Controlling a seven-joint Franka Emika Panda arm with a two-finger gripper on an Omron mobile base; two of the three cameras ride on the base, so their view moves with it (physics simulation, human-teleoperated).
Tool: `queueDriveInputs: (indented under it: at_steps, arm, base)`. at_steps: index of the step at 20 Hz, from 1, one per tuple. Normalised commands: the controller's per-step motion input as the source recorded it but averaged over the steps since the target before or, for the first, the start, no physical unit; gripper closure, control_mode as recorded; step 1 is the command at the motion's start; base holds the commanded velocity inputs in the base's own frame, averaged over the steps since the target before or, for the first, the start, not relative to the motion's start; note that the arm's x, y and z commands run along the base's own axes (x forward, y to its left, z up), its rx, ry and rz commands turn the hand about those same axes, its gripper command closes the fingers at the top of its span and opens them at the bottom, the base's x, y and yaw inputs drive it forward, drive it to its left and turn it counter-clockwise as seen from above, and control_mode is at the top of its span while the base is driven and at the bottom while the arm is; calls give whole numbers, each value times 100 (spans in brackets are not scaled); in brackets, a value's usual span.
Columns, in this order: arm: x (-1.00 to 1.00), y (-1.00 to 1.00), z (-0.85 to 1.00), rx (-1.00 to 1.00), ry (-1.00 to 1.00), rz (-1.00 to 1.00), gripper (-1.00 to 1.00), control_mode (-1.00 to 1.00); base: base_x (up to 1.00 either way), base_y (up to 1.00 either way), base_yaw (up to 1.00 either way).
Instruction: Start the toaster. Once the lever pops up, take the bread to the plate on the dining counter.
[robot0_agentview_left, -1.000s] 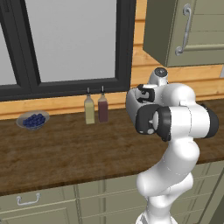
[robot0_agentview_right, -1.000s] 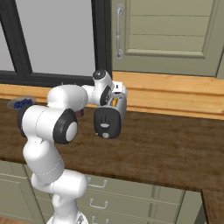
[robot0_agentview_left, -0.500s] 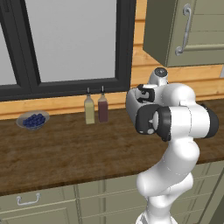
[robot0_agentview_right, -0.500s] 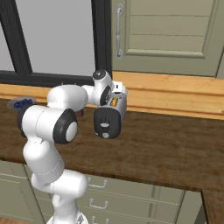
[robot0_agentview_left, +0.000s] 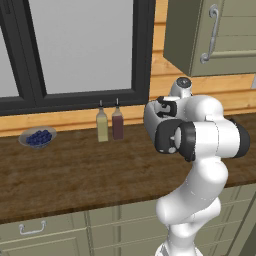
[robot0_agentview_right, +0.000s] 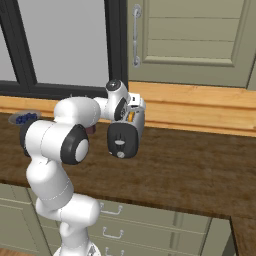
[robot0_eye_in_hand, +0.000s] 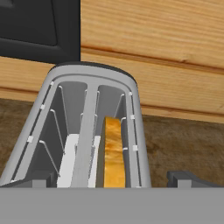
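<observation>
The light-grey toaster (robot0_eye_in_hand: 92, 127) stands on the wooden counter against the wall, seen from above in the hand view with its two slots. The bread (robot0_eye_in_hand: 113, 151), a toasted orange-tan slice, stands on edge in the right slot. My gripper (robot0_eye_in_hand: 109, 181) hovers just above the toaster's near end, open, its fingertips (robot0_eye_in_hand: 189, 179) spread less wide than the toaster body. In the right base view the toaster (robot0_agentview_right: 123, 142) shows its dark end face, with the gripper (robot0_agentview_right: 133, 111) right above it. The plate and the dining counter are out of view.
A grey bowl of blueberries (robot0_agentview_left: 37, 137) sits at the counter's left. Two bottles (robot0_agentview_left: 110, 125) stand by the window sill, left of the arm. A wall cabinet (robot0_agentview_left: 215, 35) hangs above right. Drawers with handles (robot0_agentview_right: 112, 232) lie under the wooden counter top (robot0_agentview_right: 190, 175).
</observation>
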Motion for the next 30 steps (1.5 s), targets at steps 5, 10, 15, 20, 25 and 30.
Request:
queueDriveInputs:
  at_steps: [5,10,15,20,25,30]
  arm:
    - [0,0,0,0,0,0,-100,-100]
    - [0,0,0,0,0,0,-100,-100]
    - [0,0,0,0,0,0,-100,-100]
    - [0,0,0,0,0,0,-100,-100]
    - [0,0,0,0,0,0,-100,-100]
    - [0,0,0,0,0,0,-100,-100]
  base:
    - [0,0,0]
    - [0,0,0]
    - [0,0,0]
    - [0,0,0]
    - [0,0,0]
    - [0,0,0]
